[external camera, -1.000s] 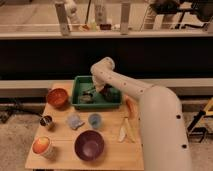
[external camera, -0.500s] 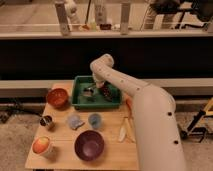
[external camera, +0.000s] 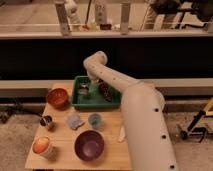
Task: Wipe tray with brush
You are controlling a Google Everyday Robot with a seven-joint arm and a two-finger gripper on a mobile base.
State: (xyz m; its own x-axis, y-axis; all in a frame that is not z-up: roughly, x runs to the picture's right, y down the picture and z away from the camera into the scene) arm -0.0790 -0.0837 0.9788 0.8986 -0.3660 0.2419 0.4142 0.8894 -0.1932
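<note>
Green plastic tray [external camera: 80, 106] sits at the back of the counter [external camera: 62, 132]. The gripper [external camera: 104, 90] is low inside it, still just left of the middle, likely mid-sweep. Whether it clamps the brush, I cannot tell.

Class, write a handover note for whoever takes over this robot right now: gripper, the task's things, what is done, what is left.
Gripper: down inside the green tray, near its middle.
Things: a dark object, likely the brush, lies in the tray beside the gripper; whether it is held is unclear.
Done: gripper is at the tray.
Left: wiping the tray floor.
</note>
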